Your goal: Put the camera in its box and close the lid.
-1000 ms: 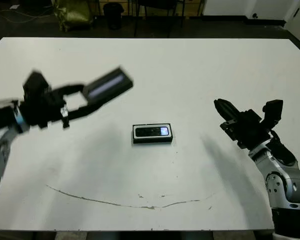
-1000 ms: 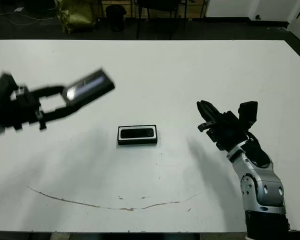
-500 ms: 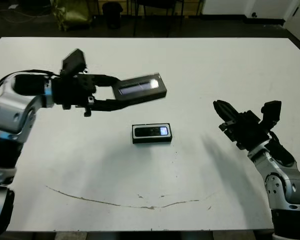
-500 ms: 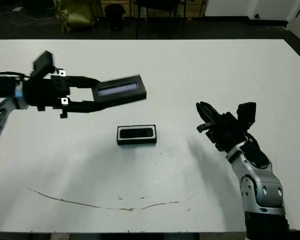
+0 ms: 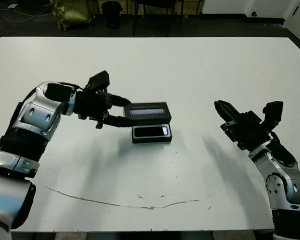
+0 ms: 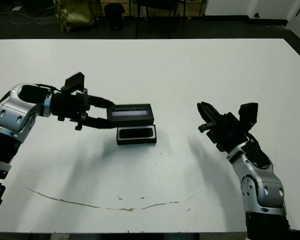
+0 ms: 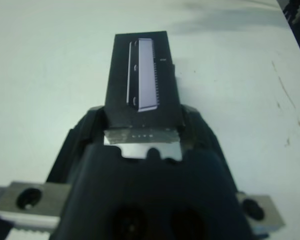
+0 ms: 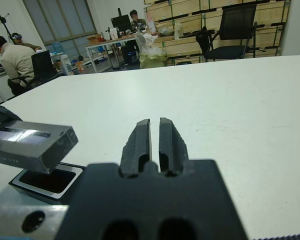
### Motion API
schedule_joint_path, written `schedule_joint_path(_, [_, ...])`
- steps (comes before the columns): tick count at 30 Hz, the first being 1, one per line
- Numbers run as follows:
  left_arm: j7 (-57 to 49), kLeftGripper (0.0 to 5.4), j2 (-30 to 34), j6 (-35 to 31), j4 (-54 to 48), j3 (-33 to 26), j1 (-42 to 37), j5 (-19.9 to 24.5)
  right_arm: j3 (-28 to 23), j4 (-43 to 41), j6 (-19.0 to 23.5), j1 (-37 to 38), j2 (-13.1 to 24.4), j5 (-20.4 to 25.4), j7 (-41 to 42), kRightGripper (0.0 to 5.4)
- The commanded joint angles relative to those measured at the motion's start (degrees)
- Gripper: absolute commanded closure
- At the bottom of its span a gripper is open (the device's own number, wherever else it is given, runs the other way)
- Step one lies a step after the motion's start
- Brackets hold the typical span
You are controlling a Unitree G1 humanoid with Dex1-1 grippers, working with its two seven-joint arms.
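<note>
The box [image 5: 151, 133], a black tray with a white lining, lies at the table's middle with the camera [image 5: 151, 131] lying inside it. My left gripper [image 5: 126, 114] is shut on one end of the lid [image 5: 149, 111], a black cover with a bluish strip. The lid hangs roughly level, just above the box's far edge. In the left wrist view the lid [image 7: 142, 75] sticks out from between the fingers [image 7: 96, 120]. My right gripper [image 5: 224, 111] is shut on nothing, well to the right of the box; its wrist view shows lid [image 8: 32, 142] over box [image 8: 47, 181].
A thin dark scratch line [image 5: 140, 205] runs across the table near the front edge. Beyond the far edge stand chair legs and a yellow-green bag [image 5: 70, 12]. A seated person [image 8: 15, 60] and desks show far off in the right wrist view.
My left arm has swung the lid from the left side rightward and down to just above the box. The right arm has not moved.
</note>
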State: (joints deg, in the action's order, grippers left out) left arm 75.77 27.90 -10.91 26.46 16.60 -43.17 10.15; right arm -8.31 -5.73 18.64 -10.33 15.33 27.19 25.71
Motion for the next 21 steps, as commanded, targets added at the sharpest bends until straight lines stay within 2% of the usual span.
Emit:
schedule_joint_path(1, [1.4, 3.03, 0.4, 0.6, 1.2, 0.4, 1.3, -1.0, -0.3, 0.6, 1.0, 0.4, 0.4, -0.3, -0.2, 5.4])
schedule_joint_path(6, [3.1, 3.03, 0.2, 0.6, 2.3, 0.3, 2.2, -1.2, -0.5, 1.4, 0.8, 0.1, 0.1, 0.6, 0.6, 5.4])
schedule_joint_path(13, [3.1, 3.03, -1.6, 2.0, 4.3, 0.6, 2.9, -1.8, -0.4, 0.9, 1.0, 0.5, 0.6, -0.4, 0.0, 5.4])
schedule_joint_path(21, [1.9, 3.03, -4.8, 7.8, 8.7, 0.4, 2.1, -3.0, -0.7, 2.0, 0.5, 0.3, 0.6, 0.1, 1.3, 5.4])
